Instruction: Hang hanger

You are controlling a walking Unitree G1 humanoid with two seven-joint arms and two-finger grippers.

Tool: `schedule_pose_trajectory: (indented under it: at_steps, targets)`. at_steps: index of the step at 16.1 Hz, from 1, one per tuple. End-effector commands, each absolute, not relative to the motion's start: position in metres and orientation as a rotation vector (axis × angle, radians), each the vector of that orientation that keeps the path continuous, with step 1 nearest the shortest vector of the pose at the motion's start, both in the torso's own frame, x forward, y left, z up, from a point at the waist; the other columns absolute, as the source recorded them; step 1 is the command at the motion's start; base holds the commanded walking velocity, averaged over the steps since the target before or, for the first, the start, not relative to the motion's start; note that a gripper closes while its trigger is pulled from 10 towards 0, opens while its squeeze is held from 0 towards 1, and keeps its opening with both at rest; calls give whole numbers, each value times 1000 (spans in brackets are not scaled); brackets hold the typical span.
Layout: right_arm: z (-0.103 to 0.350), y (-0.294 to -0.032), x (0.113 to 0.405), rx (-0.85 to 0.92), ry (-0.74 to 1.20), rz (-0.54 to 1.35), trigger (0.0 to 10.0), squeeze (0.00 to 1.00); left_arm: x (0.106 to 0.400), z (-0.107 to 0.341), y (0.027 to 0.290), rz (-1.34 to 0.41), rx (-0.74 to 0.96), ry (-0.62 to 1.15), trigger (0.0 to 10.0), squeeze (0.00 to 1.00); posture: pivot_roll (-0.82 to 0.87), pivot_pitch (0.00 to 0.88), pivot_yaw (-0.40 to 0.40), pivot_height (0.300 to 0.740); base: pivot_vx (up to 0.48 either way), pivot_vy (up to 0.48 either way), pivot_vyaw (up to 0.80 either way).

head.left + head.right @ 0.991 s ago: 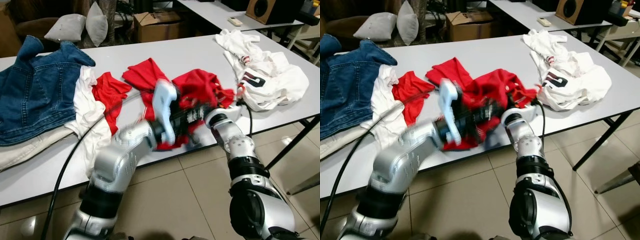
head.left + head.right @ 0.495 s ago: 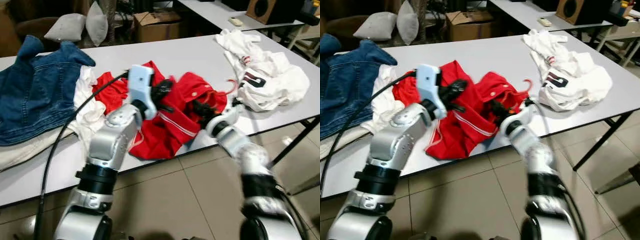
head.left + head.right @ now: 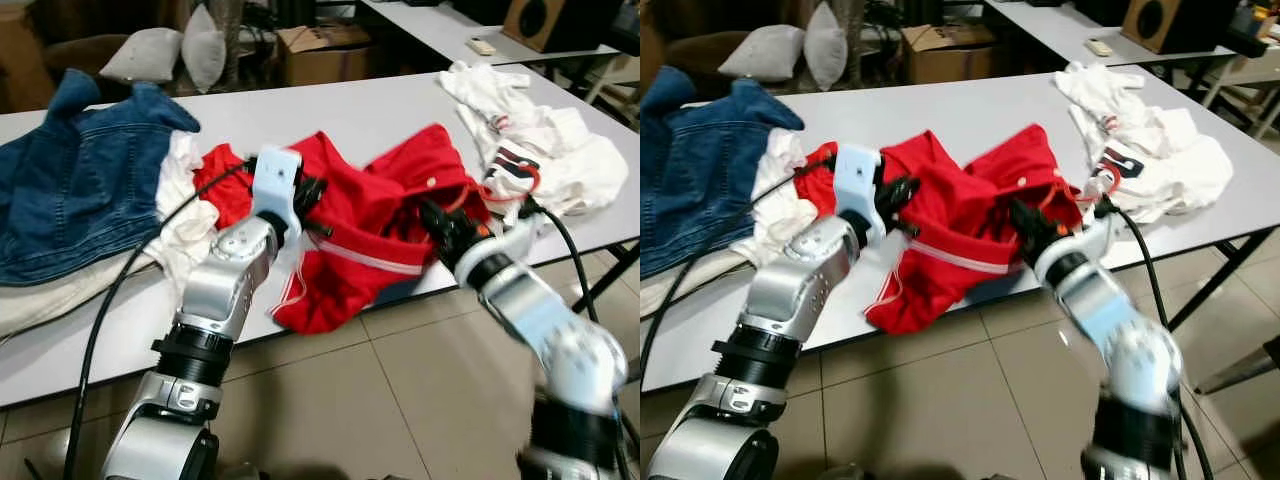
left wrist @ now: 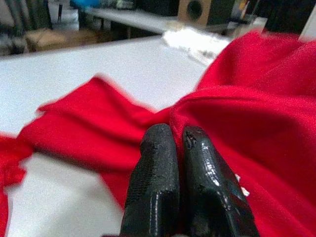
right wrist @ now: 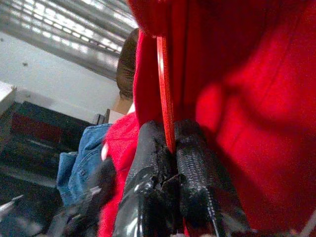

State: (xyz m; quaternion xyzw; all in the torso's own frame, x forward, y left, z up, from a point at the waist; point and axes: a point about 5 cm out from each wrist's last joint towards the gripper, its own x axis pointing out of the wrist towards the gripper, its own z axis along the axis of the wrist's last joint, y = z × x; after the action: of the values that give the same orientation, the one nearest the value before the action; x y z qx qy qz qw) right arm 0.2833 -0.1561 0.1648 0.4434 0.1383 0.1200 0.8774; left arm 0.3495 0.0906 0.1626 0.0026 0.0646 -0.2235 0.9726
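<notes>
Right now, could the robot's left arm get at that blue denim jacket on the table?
Probably not at once: the left gripper is shut on the red garment. The denim jacket lies open on its own side, nothing covering it.

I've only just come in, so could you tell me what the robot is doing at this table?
The robot is working on a red garment at the front edge of a white table. Its left gripper is shut on the red fabric, and its right gripper is shut on a thin red hanger inside the garment. A denim jacket lies to the robot's left and white clothes to its right. Nothing is hung yet.
</notes>
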Motion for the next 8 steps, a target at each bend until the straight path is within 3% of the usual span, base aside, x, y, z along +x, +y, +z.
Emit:
schedule_pose_trajectory:
  at_steps: [1,3,4,5,8]
  targets:
    - [167,-155,278,919,297,252,10000,0,349,146,102,-402,46,194,0,0,-53,0,-19,740,0,0,0]
    - [161,-155,275,938,324,207,10000,0,345,134,99,-442,93,227,1961,0,-55,0,-22,740,0,0,0]
    - [166,-160,276,869,312,199,10000,0,337,145,85,-564,-6,174,10000,1000,-42,0,-27,740,0,0,0]
    - [169,-161,275,847,308,197,10000,0,334,148,83,-594,-29,160,10000,1000,-42,0,-27,740,0,0,0]
    - [183,-169,280,791,247,175,10000,0,326,152,91,-627,22,102,10000,1000,-33,0,-28,740,0,0,800]
